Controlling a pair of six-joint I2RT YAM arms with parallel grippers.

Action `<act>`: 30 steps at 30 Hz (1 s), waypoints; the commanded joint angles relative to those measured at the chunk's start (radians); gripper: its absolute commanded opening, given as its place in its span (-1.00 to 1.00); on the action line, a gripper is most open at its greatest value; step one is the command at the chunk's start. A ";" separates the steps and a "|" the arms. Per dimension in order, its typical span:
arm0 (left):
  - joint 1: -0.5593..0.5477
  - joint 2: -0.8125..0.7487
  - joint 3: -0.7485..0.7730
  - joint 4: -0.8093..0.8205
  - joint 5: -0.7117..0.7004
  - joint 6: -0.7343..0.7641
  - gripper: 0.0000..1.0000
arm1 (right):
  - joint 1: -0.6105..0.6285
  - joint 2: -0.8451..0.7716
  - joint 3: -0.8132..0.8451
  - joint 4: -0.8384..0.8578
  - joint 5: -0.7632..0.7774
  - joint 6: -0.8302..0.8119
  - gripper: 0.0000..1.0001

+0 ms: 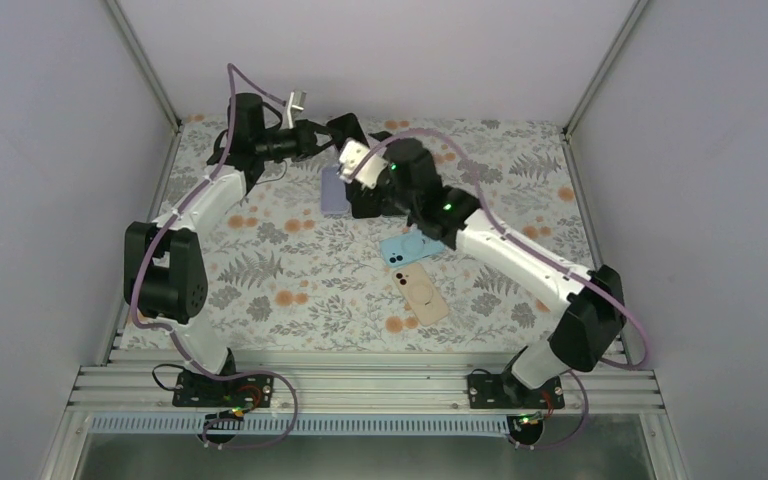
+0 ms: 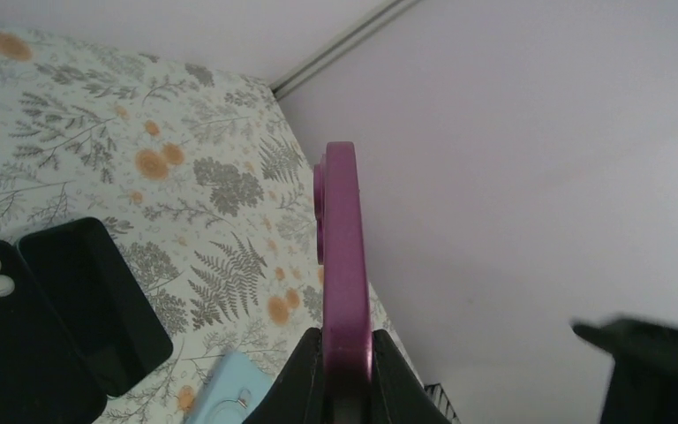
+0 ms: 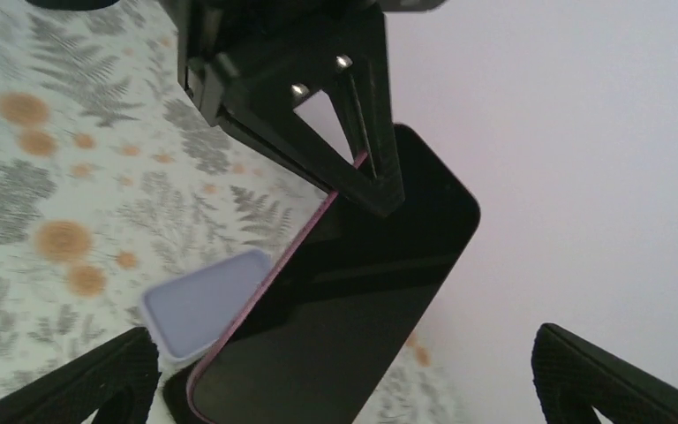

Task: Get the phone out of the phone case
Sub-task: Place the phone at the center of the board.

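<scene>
Left wrist view: your left gripper [image 2: 346,344] is clenched on the magenta phone [image 2: 342,238], held edge-up above the far middle of the table [image 1: 290,280]; your right gripper [image 3: 344,380] stands wide open beside it.

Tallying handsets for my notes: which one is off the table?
The magenta phone, clamped edge-on in the left gripper; the lavender one, blue one and beige one lie flat on the table.
</scene>
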 commanded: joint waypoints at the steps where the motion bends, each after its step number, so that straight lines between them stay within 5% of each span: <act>1: 0.003 -0.012 0.041 0.036 0.104 0.134 -0.95 | -0.122 -0.045 0.096 -0.232 -0.400 0.243 0.99; 7: 0.003 -0.003 0.015 0.138 0.194 0.136 -0.95 | -0.315 -0.030 0.176 -0.341 -0.777 0.397 0.92; 14: -0.015 -0.018 -0.064 0.405 0.275 0.001 -0.95 | -0.506 0.089 0.197 -0.450 -1.176 0.531 0.47; 24: -0.066 -0.017 -0.069 0.464 0.300 -0.026 -0.95 | -0.533 0.106 0.120 -0.351 -1.382 0.669 0.43; 30: -0.103 -0.022 -0.045 0.367 0.294 0.064 -0.95 | -0.533 0.138 0.113 -0.323 -1.416 0.718 0.04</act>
